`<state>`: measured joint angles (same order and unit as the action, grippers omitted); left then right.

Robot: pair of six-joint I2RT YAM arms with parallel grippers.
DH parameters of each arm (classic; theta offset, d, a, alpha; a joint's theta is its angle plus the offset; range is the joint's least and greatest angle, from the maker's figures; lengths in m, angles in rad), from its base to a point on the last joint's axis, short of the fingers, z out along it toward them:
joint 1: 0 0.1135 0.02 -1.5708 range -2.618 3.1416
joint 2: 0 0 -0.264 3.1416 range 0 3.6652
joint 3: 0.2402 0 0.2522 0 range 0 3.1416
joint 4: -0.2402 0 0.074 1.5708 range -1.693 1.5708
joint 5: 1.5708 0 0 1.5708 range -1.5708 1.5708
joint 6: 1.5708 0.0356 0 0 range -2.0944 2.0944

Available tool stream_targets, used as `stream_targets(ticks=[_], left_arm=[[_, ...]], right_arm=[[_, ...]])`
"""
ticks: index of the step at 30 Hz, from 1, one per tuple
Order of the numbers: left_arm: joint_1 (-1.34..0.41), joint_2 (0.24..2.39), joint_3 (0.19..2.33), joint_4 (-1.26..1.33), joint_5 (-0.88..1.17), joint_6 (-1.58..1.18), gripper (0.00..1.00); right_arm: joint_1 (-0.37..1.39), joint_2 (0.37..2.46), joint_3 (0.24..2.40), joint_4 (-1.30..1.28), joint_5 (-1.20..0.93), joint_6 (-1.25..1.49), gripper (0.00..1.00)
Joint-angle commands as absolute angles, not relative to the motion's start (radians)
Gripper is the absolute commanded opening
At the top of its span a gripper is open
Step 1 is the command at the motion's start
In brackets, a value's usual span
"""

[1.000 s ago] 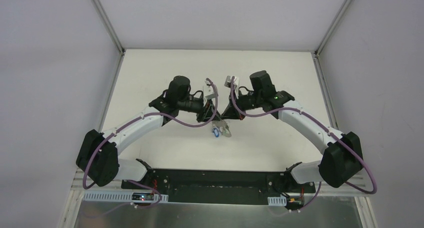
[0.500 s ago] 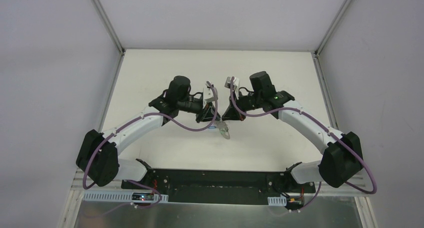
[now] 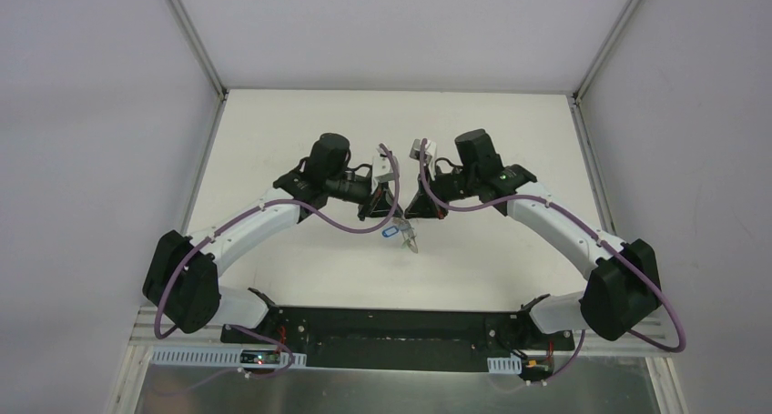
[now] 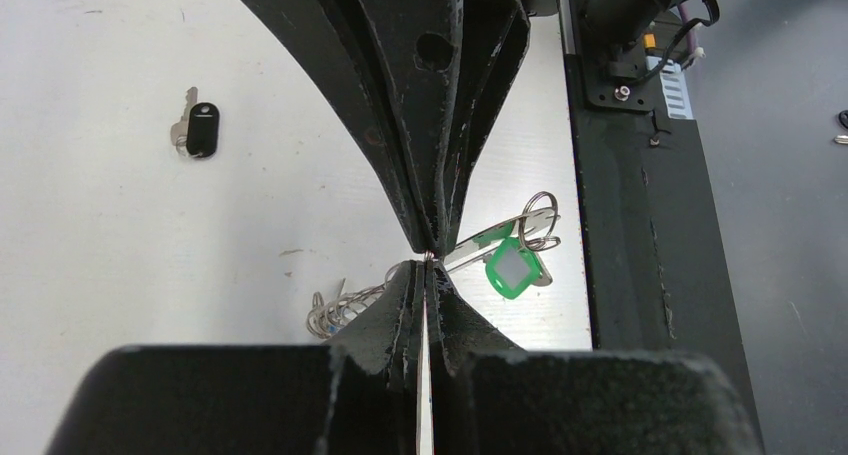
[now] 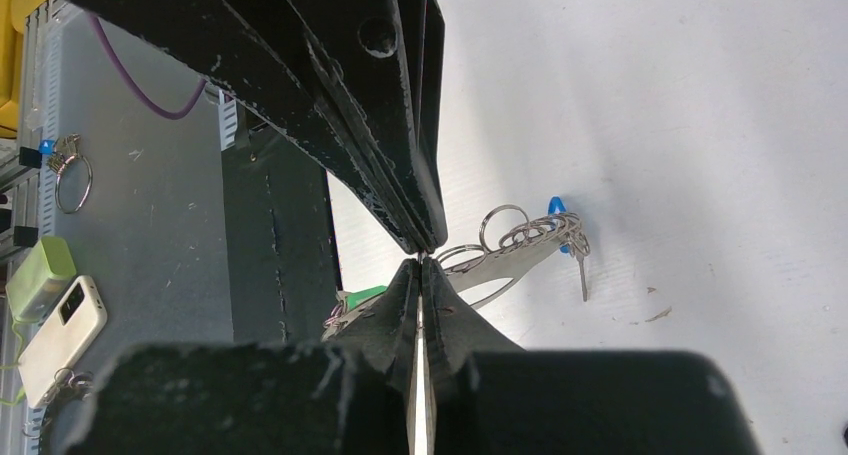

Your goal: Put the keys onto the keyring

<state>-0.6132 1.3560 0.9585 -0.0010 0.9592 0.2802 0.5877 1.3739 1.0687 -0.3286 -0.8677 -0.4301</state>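
My left gripper and right gripper meet tip to tip over the middle of the table. Both are shut on a thin wire ring of the keyring, which hangs just below them. In the left wrist view the green key hangs by the grey strap, and the chain of rings trails to the left. In the right wrist view the blue key hangs at the end of the chain. The black key lies alone on the table.
The black base plate runs along the near table edge. Off the table on the grey bench lie a spare ring and a green and a white gadget. White walls enclose the table on three sides.
The keyring still hangs above the table, and the blue key has swung up and to the left under the grippers. The left arm has shifted slightly right.
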Motion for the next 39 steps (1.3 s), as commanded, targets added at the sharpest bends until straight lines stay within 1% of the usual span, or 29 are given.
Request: stream_targets(ticks=[1,8,16,19,22,24,27,32,33,37,39], left_arm=[[-0.613,1.361,0.987,0.005,1.000,0.313,0.00],[-0.612,1.359,0.973,0.005,1.008,0.331,0.00],[-0.612,1.361,0.971,0.005,1.020,0.342,0.07],[-0.612,1.361,0.970,0.005,1.024,0.343,0.12],[-0.613,1.363,0.965,0.005,1.025,0.345,0.15],[-0.613,1.365,0.964,0.005,1.025,0.343,0.13],[-0.612,1.367,0.964,0.005,1.022,0.337,0.01],[-0.612,1.368,0.963,0.037,1.014,0.296,0.00],[-0.612,1.365,0.960,0.047,1.009,0.286,0.00],[-0.604,1.343,0.937,0.125,1.000,0.199,0.00],[-0.600,1.334,0.916,0.190,1.005,0.146,0.00]], right_arm=[[0.588,1.362,1.105,-0.290,-0.902,-0.419,0.00],[0.576,1.352,1.097,-0.276,-0.907,-0.408,0.00],[0.571,1.350,1.089,-0.266,-0.915,-0.402,0.00],[0.569,1.350,1.089,-0.265,-0.917,-0.402,0.00],[0.569,1.350,1.088,-0.263,-0.919,-0.400,0.00],[0.568,1.350,1.086,-0.262,-0.920,-0.399,0.00],[0.567,1.349,1.085,-0.261,-0.920,-0.399,0.00],[0.562,1.345,1.079,-0.243,-0.933,-0.381,0.00],[0.558,1.341,1.075,-0.238,-0.935,-0.374,0.02],[0.520,1.308,1.017,-0.170,-0.941,-0.330,0.24],[0.498,1.286,0.977,-0.134,-0.945,-0.311,0.30]])
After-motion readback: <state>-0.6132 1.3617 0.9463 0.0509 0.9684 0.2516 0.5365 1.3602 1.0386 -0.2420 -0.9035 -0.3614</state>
